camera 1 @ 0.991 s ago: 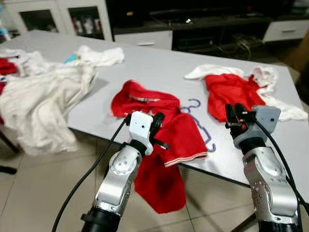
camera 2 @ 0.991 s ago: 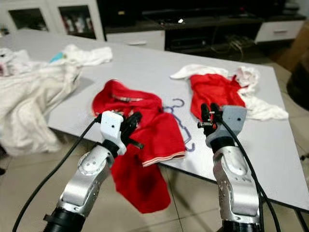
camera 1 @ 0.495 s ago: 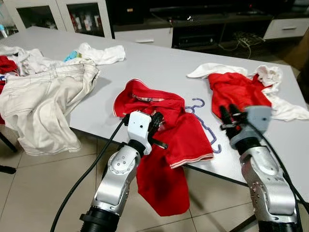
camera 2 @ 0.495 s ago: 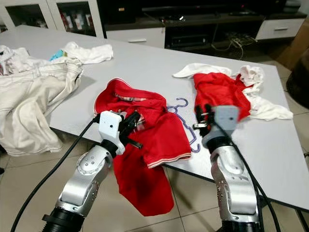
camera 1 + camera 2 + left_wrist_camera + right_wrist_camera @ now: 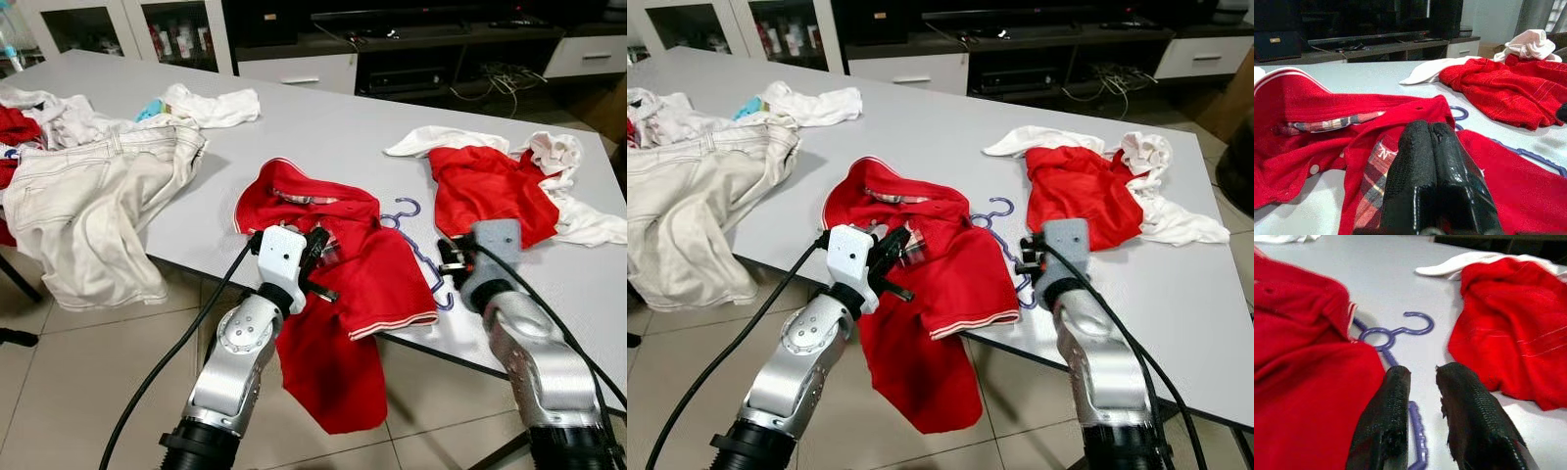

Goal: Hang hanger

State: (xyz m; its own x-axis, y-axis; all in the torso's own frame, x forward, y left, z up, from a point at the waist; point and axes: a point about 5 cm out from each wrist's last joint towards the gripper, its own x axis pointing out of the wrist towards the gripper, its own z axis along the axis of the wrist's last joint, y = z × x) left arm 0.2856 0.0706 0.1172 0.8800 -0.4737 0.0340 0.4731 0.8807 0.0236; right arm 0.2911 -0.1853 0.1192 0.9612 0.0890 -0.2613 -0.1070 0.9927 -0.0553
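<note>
You're in a home living room: a long dark TV stand (image 5: 421,39) with white drawers (image 5: 294,73) runs along the far wall, glass-fronted cabinets (image 5: 181,34) stand far left, beige floor tiles (image 5: 69,392) lie underfoot, and laundry litters the grey table (image 5: 323,127).

Pale grey table (image 5: 323,127), beige tiled floor (image 5: 88,382), white cabinets (image 5: 294,70), dark media unit (image 5: 431,39) behind
</note>
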